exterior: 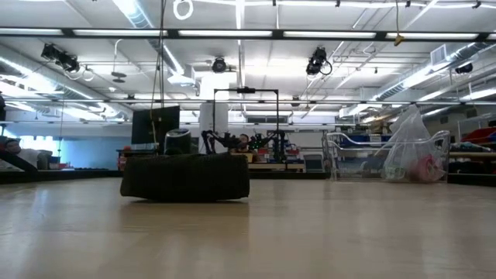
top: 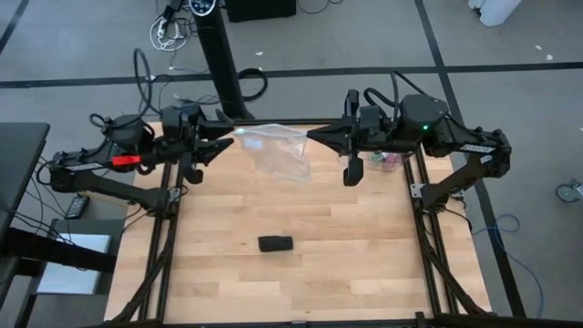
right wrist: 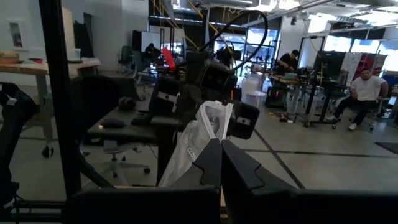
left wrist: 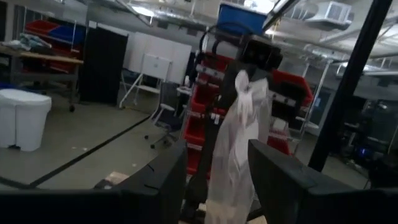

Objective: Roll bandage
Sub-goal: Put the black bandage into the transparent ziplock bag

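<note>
The bandage is a small dark roll (top: 274, 243) lying on its side on the wooden table near the front middle; it fills the near ground of the low view (exterior: 186, 178). No gripper is near it. Both arms are at the far edge, their fingers pointing at each other, with a clear plastic bag (top: 278, 153) between them. My right gripper (top: 312, 135) is shut on the bag (right wrist: 196, 140). My left gripper (top: 230, 137) is open, its fingers standing on either side of the bag (left wrist: 239, 137); I cannot tell whether they touch it. My right gripper pinches the clear bag's bunched upper part (right wrist: 210, 127) between its two fingers. The fingers lie level and come from the table's right side. The bag hangs slack below and beyond the fingertips toward the left gripper.
A small heap of pink and clear things (top: 387, 159) lies at the far right by the right arm. A black post (top: 219, 55) rises behind the table's far edge. Bare wood lies around the roll. A clear bag with something pink (exterior: 409, 151) shows at the low view's right.
</note>
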Controlling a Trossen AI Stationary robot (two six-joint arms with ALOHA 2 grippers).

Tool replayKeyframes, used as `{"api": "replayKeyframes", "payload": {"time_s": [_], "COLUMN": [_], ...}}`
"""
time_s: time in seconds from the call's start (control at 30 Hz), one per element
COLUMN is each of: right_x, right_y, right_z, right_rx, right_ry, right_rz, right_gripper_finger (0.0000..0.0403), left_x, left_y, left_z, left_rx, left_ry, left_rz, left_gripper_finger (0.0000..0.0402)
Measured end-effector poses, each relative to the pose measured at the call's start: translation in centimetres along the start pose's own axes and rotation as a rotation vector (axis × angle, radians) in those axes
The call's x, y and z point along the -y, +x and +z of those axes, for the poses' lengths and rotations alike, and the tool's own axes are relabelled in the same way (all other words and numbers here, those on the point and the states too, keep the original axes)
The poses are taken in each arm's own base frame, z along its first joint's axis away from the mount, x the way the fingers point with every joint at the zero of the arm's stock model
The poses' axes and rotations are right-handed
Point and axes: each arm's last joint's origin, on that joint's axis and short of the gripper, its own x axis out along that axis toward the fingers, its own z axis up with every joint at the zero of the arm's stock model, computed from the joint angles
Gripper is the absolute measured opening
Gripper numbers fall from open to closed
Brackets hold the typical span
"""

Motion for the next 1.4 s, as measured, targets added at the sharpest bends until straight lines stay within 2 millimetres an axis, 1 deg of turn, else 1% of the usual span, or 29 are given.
{"api": "replayKeyframes", "payload": {"time_s": [0.1,0.23,0.47,0.6,0.7,0.83,1.0,1.2,1.33,1.4], "right_x": [0.0,0.0,0.0,0.0,0.0,-0.1,-0.2,-0.2,0.1,0.4], "right_y": [0.0,0.0,0.0,0.0,0.0,0.0,0.0,0.0,-0.3,-1.1], "right_z": [0.0,0.0,-0.2,-0.2,-0.4,-0.5,-0.6,-0.6,-0.4,0.0], "right_rx": [-0.002,-0.001,-0.017,-0.018,-0.040,-0.054,-0.057,-0.058,-0.058,-0.048], "right_ry": [0.000,0.000,-0.002,-0.001,0.010,0.022,0.036,0.068,0.114,0.144], "right_rz": [0.000,-0.001,0.001,0.001,0.003,0.006,0.009,-0.002,-0.091,-0.110], "right_gripper_finger": [0.0000,0.0000,0.0000,0.0000,0.0000,0.0000,0.0000,0.0007,0.0033,0.0052], "left_x": [0.1,0.3,0.3,0.3,0.3,0.5,0.6,0.6,0.6,0.6], "left_y": [0.5,1.0,1.5,1.8,2.0,2.6,3.3,4.0,3.7,3.4], "left_z": [-0.3,-0.2,-0.4,-0.7,-0.8,-1.2,-1.6,-2.3,-2.0,-1.8], "left_rx": [-0.013,0.018,0.017,-0.002,-0.004,-0.015,-0.029,-0.059,-0.048,-0.039], "left_ry": [-0.001,-0.008,-0.015,-0.025,-0.025,-0.003,0.001,0.004,0.004,0.003], "left_rz": [-0.019,-0.063,-0.063,-0.058,-0.059,-0.110,-0.141,-0.136,-0.138,-0.140], "left_gripper_finger": [0.0177,0.0177,0.0171,0.0142,0.0107,0.0057,0.0010,0.0006,0.0005,0.0005]}}
